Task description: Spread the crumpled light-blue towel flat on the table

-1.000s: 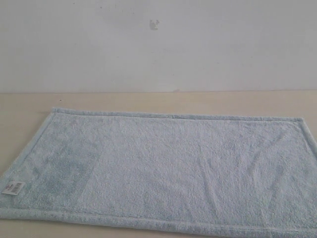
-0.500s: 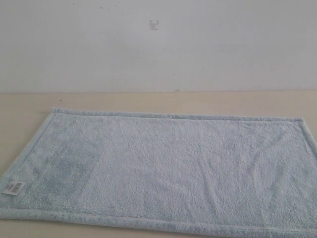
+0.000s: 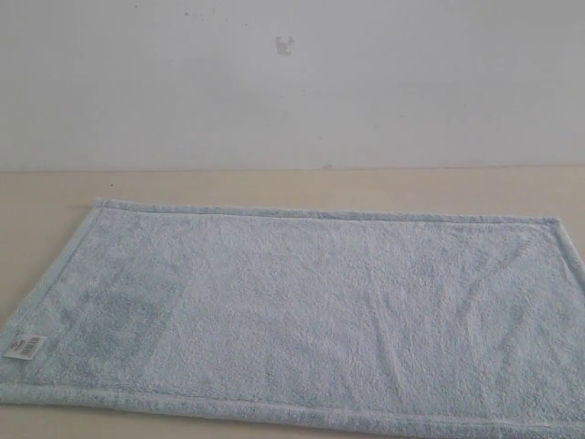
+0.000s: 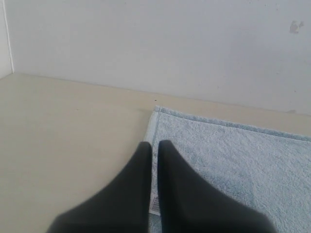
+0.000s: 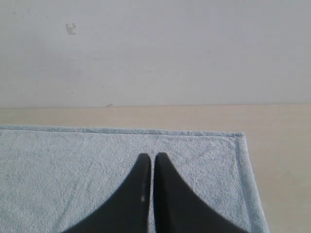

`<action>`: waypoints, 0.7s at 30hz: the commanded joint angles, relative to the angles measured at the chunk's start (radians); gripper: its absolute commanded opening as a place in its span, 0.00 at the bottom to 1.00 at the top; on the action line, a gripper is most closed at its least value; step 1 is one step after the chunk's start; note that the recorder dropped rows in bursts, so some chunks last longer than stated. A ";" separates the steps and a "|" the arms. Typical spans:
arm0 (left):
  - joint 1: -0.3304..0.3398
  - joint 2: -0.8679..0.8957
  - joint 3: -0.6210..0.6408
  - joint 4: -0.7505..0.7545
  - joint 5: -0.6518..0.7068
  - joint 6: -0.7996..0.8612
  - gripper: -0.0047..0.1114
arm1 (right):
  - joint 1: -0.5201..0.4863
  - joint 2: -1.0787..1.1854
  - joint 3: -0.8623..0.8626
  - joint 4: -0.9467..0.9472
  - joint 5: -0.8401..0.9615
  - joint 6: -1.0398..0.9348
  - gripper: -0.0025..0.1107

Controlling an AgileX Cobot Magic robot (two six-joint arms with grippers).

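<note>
Left pincer [image 4: 154, 144] and right pincer [image 5: 149, 155] were both pressed together, empty; the towel [image 3: 311, 311] lay flat on the table [image 3: 274, 187].

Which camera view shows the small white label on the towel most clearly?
The exterior view: the label lies fully visible at a corner of the towel. The left wrist view shows only a sliver of it behind the left gripper. The right wrist view does not show it.
</note>
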 commanded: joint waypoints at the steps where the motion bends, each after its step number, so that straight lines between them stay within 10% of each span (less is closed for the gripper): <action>1: 0.017 -0.003 0.004 0.004 -0.016 -0.006 0.08 | -0.002 -0.006 0.000 0.001 -0.002 0.000 0.05; 21: 0.061 -0.003 0.004 0.004 -0.016 -0.006 0.08 | -0.002 -0.006 0.000 0.001 -0.002 0.000 0.05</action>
